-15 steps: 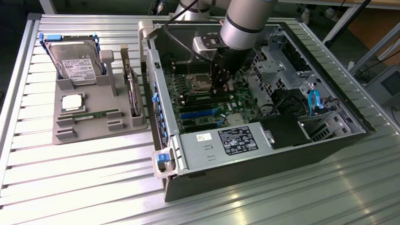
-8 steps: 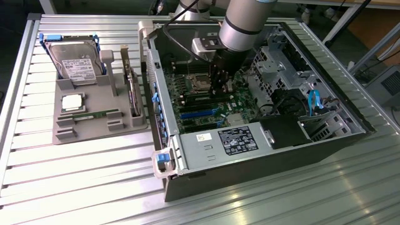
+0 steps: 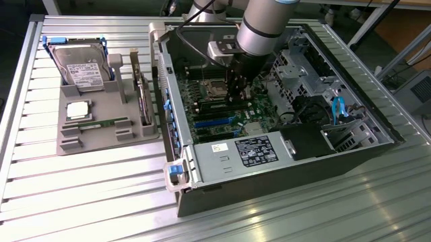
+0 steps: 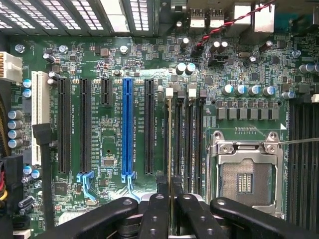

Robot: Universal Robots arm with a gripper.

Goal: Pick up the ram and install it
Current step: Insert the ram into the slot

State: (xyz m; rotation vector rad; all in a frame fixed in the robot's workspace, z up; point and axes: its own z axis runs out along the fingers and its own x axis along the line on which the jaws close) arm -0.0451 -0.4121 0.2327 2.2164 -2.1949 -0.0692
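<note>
1 ram (image 4: 170, 144) pinched edge-on in closed claw (image 4: 171, 200), upper-centre of ext view inside case (image 3: 269, 189), over DIMM slots (image 4: 185, 134) by CPU socket (image 4: 246, 181), prob so edge lines up w/ slot.

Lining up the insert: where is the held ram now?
In the wrist view, the ram stands edge-on in the gripper, at the slots beside the processor socket.

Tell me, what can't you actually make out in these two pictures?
- Chips on the ram: wrist view, seen edge-on, so its faces are hidden.
- Whether it is seated: exterior view, the gripper stands in front.
- Label on the hard drive: exterior view, too small to read.
</note>
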